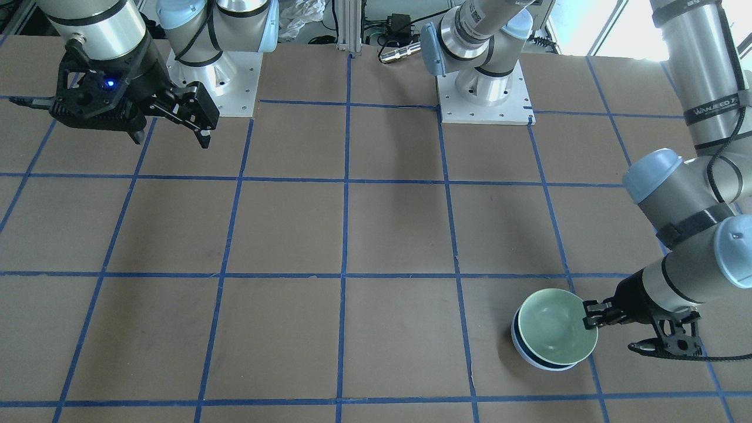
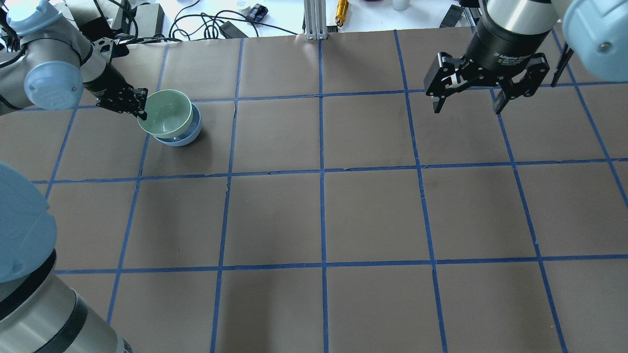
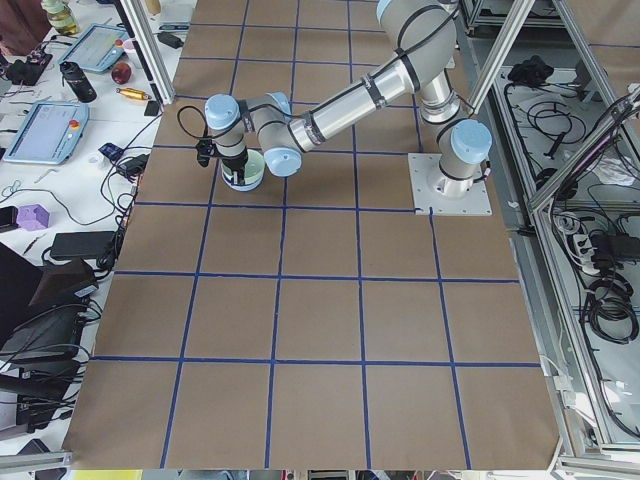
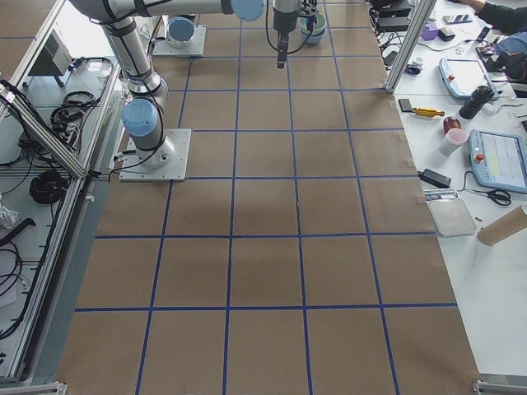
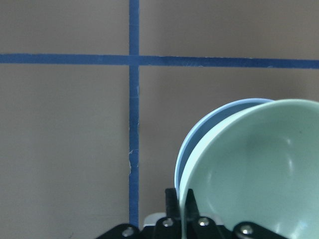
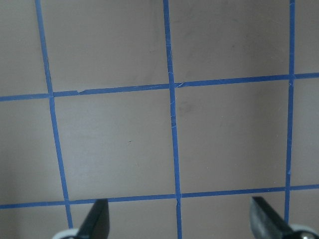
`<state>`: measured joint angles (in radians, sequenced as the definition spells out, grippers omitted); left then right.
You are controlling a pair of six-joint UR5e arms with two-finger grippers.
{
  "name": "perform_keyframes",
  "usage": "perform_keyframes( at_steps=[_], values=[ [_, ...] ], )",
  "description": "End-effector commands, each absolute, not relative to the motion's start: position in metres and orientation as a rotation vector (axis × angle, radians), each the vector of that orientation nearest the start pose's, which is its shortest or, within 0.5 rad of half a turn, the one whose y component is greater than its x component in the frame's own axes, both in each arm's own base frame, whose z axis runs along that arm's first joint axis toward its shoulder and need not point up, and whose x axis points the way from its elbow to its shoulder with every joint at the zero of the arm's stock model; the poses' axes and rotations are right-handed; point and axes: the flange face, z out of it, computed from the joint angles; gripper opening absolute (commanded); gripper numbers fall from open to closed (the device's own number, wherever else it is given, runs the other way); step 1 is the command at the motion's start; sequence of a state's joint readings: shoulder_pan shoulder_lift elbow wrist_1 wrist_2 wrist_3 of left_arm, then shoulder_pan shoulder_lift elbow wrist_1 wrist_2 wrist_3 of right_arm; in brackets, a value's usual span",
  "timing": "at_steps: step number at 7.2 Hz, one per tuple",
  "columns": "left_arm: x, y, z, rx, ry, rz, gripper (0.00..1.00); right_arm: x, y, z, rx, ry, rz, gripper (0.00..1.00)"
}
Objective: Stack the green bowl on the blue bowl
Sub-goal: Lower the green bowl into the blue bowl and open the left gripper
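Observation:
The green bowl (image 2: 165,113) rests tilted inside the blue bowl (image 2: 184,138) at the table's far left. Both show in the front-facing view, the green bowl (image 1: 555,326) over the blue bowl (image 1: 531,355), and in the left wrist view, green bowl (image 5: 259,174) and blue bowl (image 5: 209,129). My left gripper (image 2: 140,108) is shut on the green bowl's rim, also seen in the front-facing view (image 1: 589,314). My right gripper (image 2: 468,103) hangs open and empty above the table's right side, its fingertips (image 6: 97,219) wide apart in the right wrist view.
The brown table (image 2: 324,211) carries a grid of blue tape lines. Cables and small items (image 2: 216,19) lie beyond its far edge. The arm bases (image 1: 484,94) stand at the robot's side of the table.

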<state>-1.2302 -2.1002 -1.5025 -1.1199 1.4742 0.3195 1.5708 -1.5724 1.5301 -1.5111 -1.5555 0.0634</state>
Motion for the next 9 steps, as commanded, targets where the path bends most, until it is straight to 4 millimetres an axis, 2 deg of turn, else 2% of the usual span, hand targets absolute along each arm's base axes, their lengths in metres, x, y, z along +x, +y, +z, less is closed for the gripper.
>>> perform_keyframes(
  at_steps=[1,2,3,4,5,6,7,9],
  values=[
    [0.086,-0.675,0.262,-0.047,3.233,-0.053,0.91,0.135,-0.489,0.502,0.099,3.125,0.03,1.0],
    [0.069,-0.673,0.288,-0.03,3.219,-0.099,1.0,0.135,-0.489,0.502,0.099,3.125,0.03,1.0],
    [0.026,-0.668,0.315,0.053,3.205,-0.087,1.0,0.135,-0.489,0.502,0.101,3.125,0.03,1.0],
    [-0.002,-0.66,0.343,0.067,3.187,-0.128,1.0,0.135,-0.489,0.502,0.101,3.125,0.03,1.0],
    [-0.016,-0.65,0.363,0.07,3.188,-0.132,1.0,0.135,-0.489,0.503,0.101,3.125,0.027,1.0],
    [-0.038,-0.625,0.377,-0.062,3.21,-0.027,1.0,0.135,-0.489,0.503,0.099,3.125,0.027,1.0],
    [-0.066,-0.601,0.408,-0.049,3.199,-0.017,1.0,0.135,-0.489,0.502,0.101,3.125,0.03,1.0],
    [-0.11,-0.564,0.451,-0.045,3.181,-0.055,1.0,0.135,-0.489,0.503,0.098,3.125,0.025,1.0]
  ],
)
